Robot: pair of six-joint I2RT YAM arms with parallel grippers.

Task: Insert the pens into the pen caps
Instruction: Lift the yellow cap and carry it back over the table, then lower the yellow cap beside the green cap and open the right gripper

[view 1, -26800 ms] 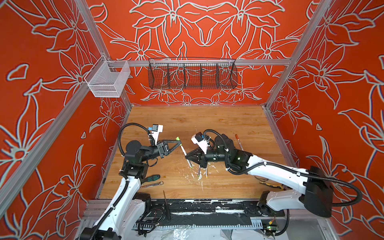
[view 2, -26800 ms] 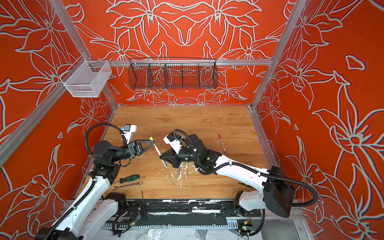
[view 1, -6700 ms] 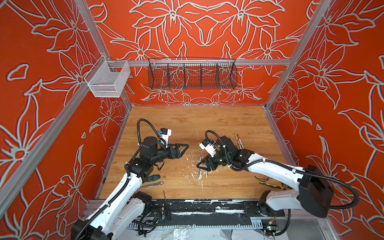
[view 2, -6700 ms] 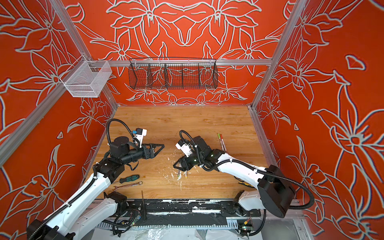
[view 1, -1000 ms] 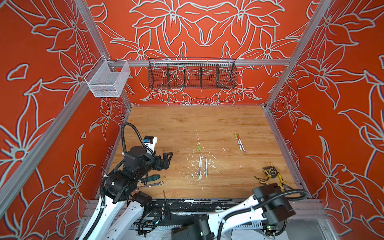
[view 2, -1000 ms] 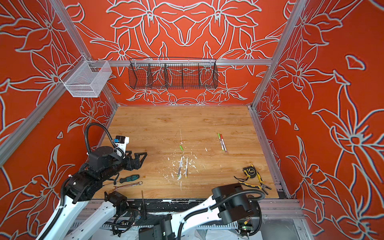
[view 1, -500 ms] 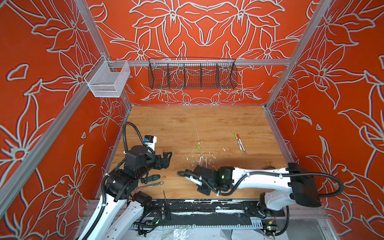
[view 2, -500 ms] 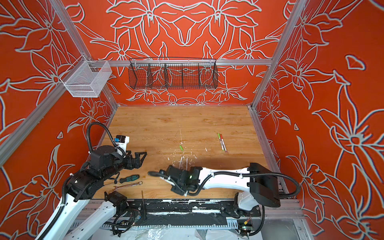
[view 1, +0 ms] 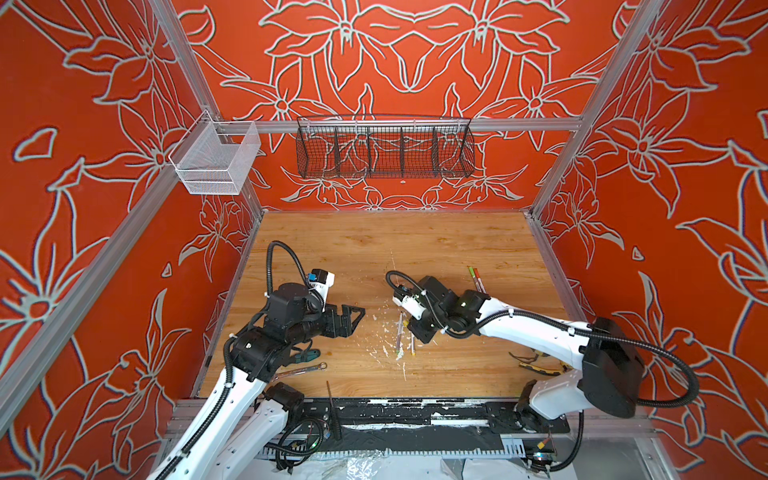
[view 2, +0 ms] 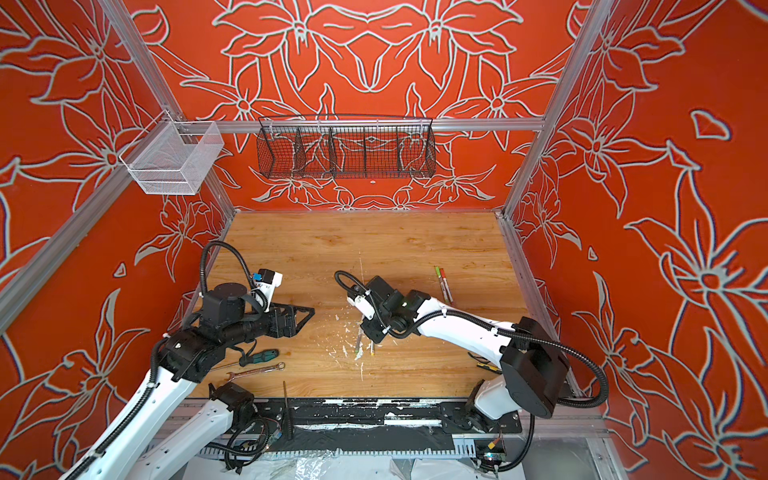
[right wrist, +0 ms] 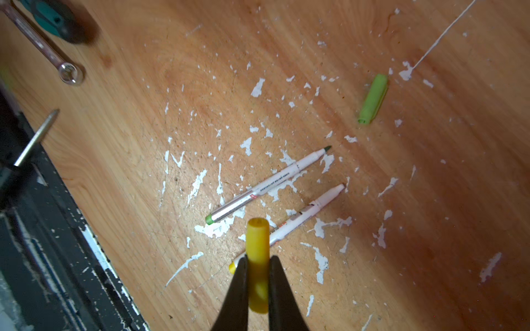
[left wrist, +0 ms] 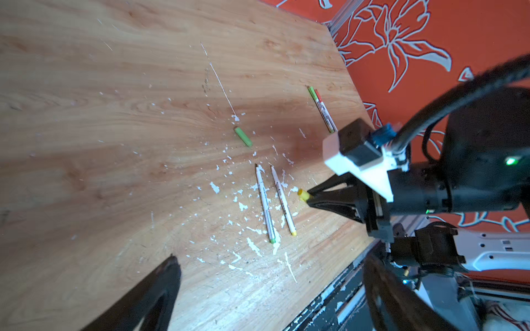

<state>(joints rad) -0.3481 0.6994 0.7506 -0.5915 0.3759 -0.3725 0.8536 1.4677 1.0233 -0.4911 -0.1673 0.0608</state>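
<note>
Two uncapped pens lie side by side on the desk (left wrist: 86,114), toward its front: the green pen (right wrist: 266,183) and the yellow pen (right wrist: 311,209), close but apart. The right pincer (right wrist: 258,259) is clamped on the yellow cap (right wrist: 258,243) and holds it just above the yellow pen's tail end. The left pincer (view 1: 356,320) hangs spread wide and empty, well to the left of the pens. A green cap (right wrist: 372,99) lies loose beyond the pens. A capped pair (left wrist: 322,110) lies near the right wall.

Several things could go wrong from here:
- **Slipping cap:** the jaws pinch the smooth cap at one end only, so a push against a nib could slide or tilt it in the grip.
- **Which end leads:** I cannot tell whether the end that sticks out is the open mouth. If it is the closed end, no pen will go in.
- **Crowded pens:** the pens are thin, round and close together, so a wide pincer coming down could roll one away or catch both.
- **Poor alignment:** a slightly off-axis meeting would press the nib against the cap's rim.
- **Wrong match:** the pens are near twins, so the yellow cap could go on the green pen.

Each barrel carries a line of small dark print and a red mark, both too small to read. No brand can be made out.
</note>
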